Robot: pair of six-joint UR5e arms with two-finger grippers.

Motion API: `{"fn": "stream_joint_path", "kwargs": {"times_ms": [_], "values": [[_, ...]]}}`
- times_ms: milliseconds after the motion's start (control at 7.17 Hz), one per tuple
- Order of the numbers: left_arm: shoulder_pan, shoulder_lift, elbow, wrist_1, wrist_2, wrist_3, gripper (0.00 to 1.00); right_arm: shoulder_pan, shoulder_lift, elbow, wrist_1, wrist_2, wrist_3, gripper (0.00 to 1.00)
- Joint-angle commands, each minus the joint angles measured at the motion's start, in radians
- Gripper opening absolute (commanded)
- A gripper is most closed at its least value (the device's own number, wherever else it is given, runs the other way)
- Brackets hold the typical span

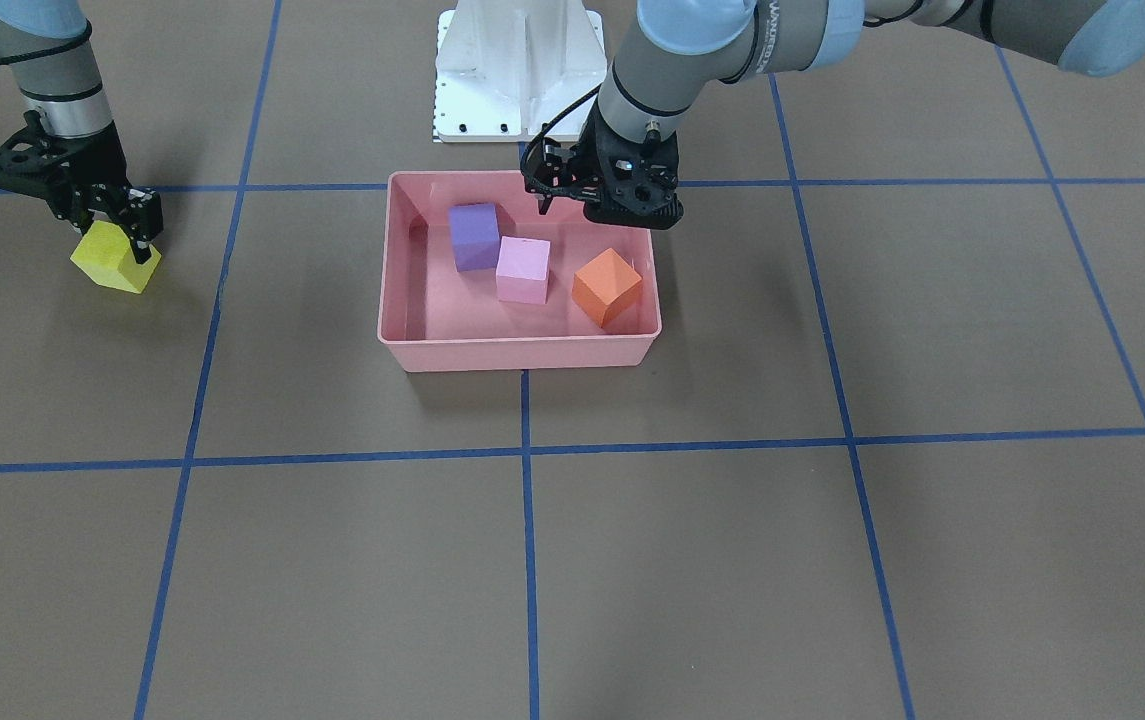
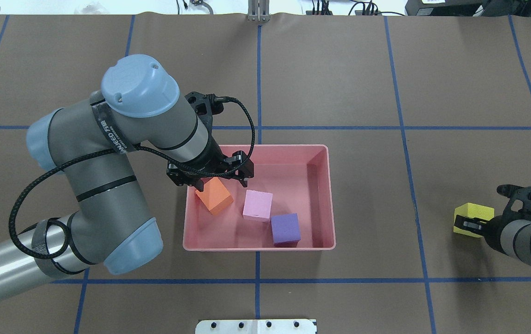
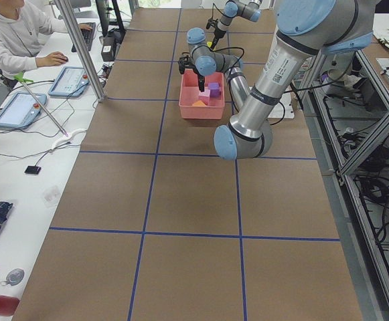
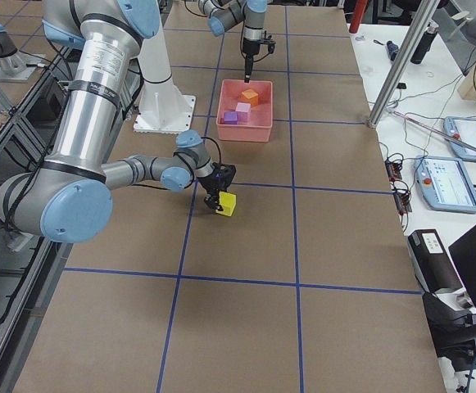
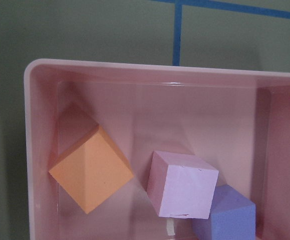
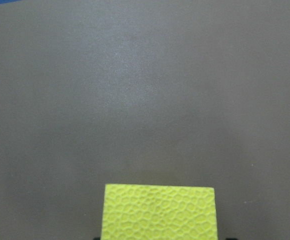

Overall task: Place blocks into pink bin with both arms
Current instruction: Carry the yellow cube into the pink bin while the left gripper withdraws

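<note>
The pink bin [image 1: 517, 353] [image 2: 258, 246] stands mid-table. In it lie the purple block [image 1: 474, 236] [image 2: 285, 228], the pale pink block [image 1: 522, 270] [image 2: 258, 205] and the orange block [image 1: 607, 287] [image 2: 215, 197], which is tilted on an edge. All three show in the left wrist view [image 5: 92, 175]. My left gripper [image 2: 222, 182] [image 1: 592, 208] hovers open and empty above the orange block. My right gripper [image 1: 114, 240] [image 2: 471, 221] is closing on the yellow block [image 1: 112, 262] [image 2: 473, 214] [image 6: 158, 212], far from the bin on my right, tilted at or just above the table.
The white base pedestal [image 1: 517, 70] stands just behind the bin on the robot's side. Blue tape lines [image 1: 527, 520] grid the brown table. In the exterior left view a person [image 3: 13, 40] sits at a side desk with tablets.
</note>
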Motion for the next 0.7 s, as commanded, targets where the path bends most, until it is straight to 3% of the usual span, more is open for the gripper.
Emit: {"fn": "stream_joint_path", "kwargs": {"times_ms": [0,279,558], "values": [[-0.011,0.001,-0.012,0.002,-0.005,0.004,1.0,0.038,0.046,0.095,-0.131,0.019,-0.038,0.13],[-0.069,0.12,-0.11,0.008,-0.012,0.026,1.0,0.137,0.214,0.136,-0.225,0.15,-0.053,0.13],[-0.124,0.314,-0.204,0.008,-0.012,0.308,1.0,0.171,0.397,0.14,-0.285,0.218,-0.053,0.13]]}}
